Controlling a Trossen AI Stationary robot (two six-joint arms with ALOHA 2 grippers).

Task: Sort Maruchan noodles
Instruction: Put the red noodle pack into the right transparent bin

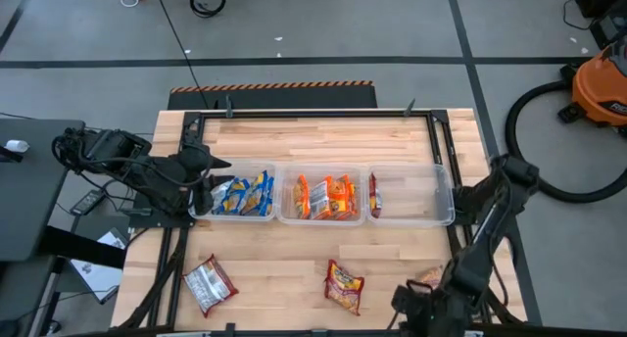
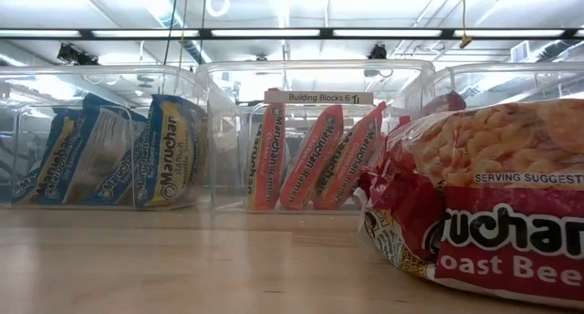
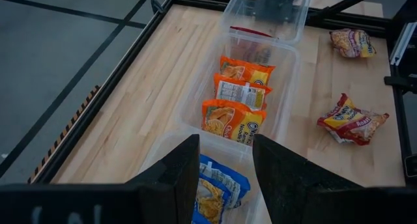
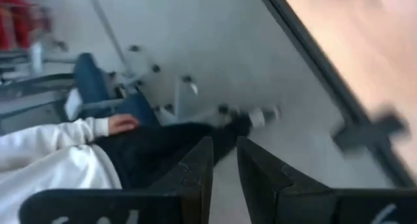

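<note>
- Left pincer point(image 1: 217, 185): over the left bin point(image 1: 227, 216), fingers point(image 3: 174, 178) spread with nothing between them, blue packets visible through the gap in the left wrist view.
- Left bin: clear plastic, leftmost of three in a row across the middle of the tabletop point(image 1: 323, 141); holds blue-and-white Maruchan packets point(image 1: 243, 194) standing on edge.
- Red-and-silver packet point(image 1: 209, 283): loose on the tabletop, near the front-left, well apart from the bins.
- Middle bin point(image 1: 319, 168): touching the left bin; holds orange-yellow Maruchan packets point(image 1: 326, 197) upright, side by side.
- Red packet point(image 1: 344, 285): loose on the tabletop in front of the middle bin; roast beef label readable in the low view point(image 2: 493, 214).
- Right bin point(image 1: 421, 192): touching the middle bin; one red packet on edge point(image 1: 374, 195) against its left wall, rest of the bin bare.
- Small packet point(image 1: 429, 275): loose near the front-right corner, just beside the right arm.
- Right pincer point(image 4: 221, 168): at the front-right edge of the tabletop, pointing off it toward the floor; fingers slightly apart, holding nothing.
- Person point(image 4: 71, 152): white sleeve and a hand, seen beyond the tabletop in the right wrist view.
</note>
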